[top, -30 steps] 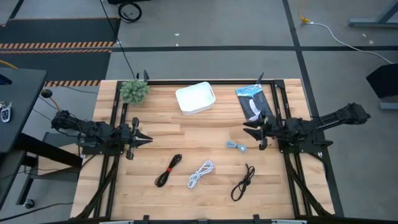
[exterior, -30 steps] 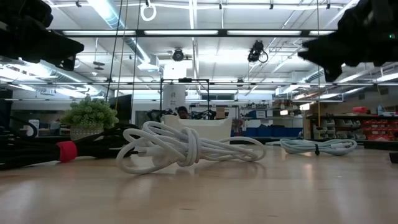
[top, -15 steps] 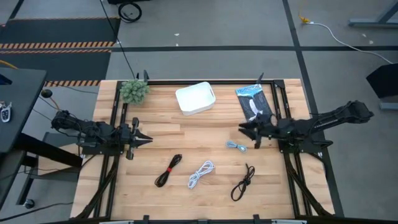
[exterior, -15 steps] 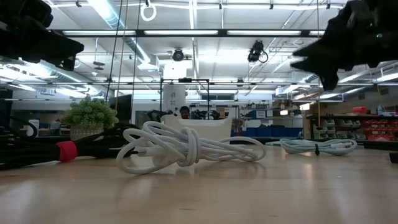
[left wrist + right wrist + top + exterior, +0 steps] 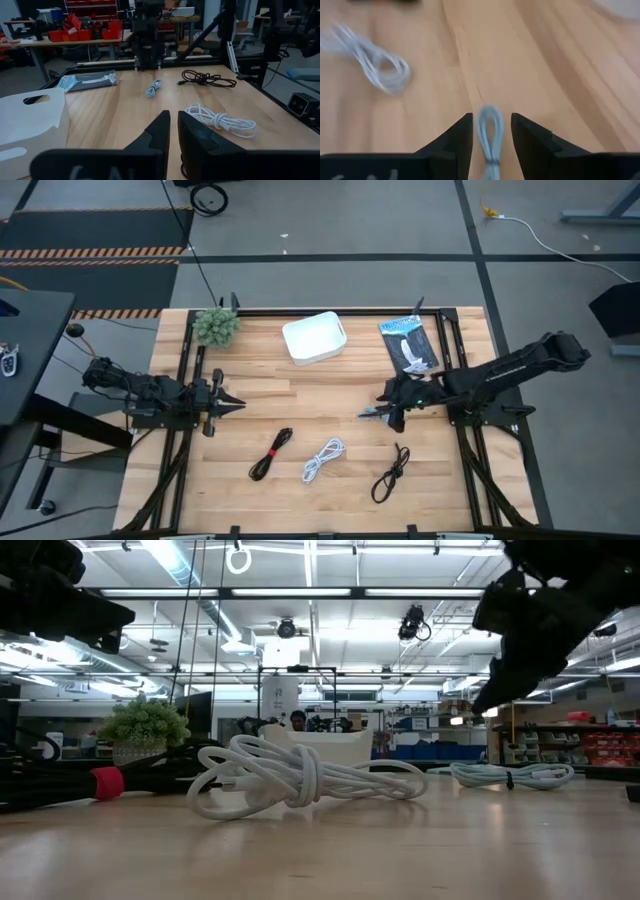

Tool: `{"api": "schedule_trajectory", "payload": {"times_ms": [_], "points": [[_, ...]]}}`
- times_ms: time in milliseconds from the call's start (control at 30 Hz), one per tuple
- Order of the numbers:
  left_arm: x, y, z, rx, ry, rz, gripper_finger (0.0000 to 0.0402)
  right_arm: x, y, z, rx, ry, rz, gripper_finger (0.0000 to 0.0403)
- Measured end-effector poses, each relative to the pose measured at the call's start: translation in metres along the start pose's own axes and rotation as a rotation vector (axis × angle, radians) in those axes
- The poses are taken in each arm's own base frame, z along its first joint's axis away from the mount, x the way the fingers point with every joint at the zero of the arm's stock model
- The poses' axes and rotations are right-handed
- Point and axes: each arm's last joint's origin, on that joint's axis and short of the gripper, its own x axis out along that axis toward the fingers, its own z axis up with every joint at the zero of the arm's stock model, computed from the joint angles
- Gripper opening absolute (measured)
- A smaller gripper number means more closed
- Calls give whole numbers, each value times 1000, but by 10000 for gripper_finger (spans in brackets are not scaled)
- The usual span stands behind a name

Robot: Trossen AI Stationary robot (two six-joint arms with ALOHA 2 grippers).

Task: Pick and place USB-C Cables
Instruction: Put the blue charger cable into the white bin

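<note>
The pale blue-grey cable (image 5: 490, 134) lies flat on the wood; my right gripper (image 5: 491, 117) hangs open above it, tipped down, one finger on each side, not touching. In the low view the gripper (image 5: 497, 690) stands well above this cable (image 5: 510, 776). The white cable (image 5: 323, 459), the black cable with the red tie (image 5: 270, 453) and the all-black cable (image 5: 390, 472) lie nearer the near edge. My left gripper (image 5: 228, 402) waits shut at the table's left side.
A white bin (image 5: 314, 337) sits near the far edge, a green fuzzy ball (image 5: 215, 326) at the far left corner, and a flat black-and-blue packet (image 5: 408, 345) at the far right. Bare wood lies between the bin and the cables.
My right gripper has moved toward the table's left and a little toward the near edge, tipping downward, until it stands over the pale blue-grey cable. The cables have stayed where they were.
</note>
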Motion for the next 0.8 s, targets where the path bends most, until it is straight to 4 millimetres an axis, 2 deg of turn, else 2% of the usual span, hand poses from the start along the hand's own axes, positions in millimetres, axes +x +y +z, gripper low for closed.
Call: {"api": "schedule_trajectory", "payload": {"times_ms": [100,267,433,600,800], "points": [[0,0,0,0,0,0,43,7,6,7,-32,142,-55,153],[0,0,0,0,0,0,43,21,16,22,-59,251,-105,198],[0,0,0,0,0,0,43,36,21,25,-101,380,-94,237],[0,0,0,0,0,0,43,49,22,19,-129,505,-122,230],[0,0,0,0,0,0,43,59,21,19,-126,576,-148,206]]}}
